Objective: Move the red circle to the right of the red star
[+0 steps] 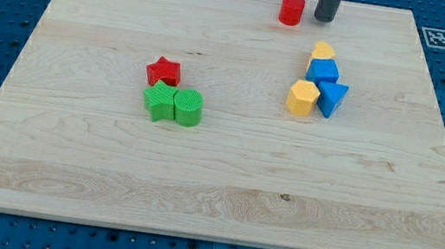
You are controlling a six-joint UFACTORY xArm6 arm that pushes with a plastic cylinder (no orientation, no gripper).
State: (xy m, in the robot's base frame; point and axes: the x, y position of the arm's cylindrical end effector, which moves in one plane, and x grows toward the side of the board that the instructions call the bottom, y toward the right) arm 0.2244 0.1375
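Observation:
The red circle stands near the view's top edge of the wooden board, right of centre. The red star lies left of centre, well below and to the left of the circle. My tip is the lower end of the dark rod coming in from the top edge. It rests on the board just to the right of the red circle, with a small gap between them.
A green star and a green cylinder sit side by side touching the red star from below. To the right is a cluster: a yellow heart, a blue block, a blue triangle, a yellow hexagon.

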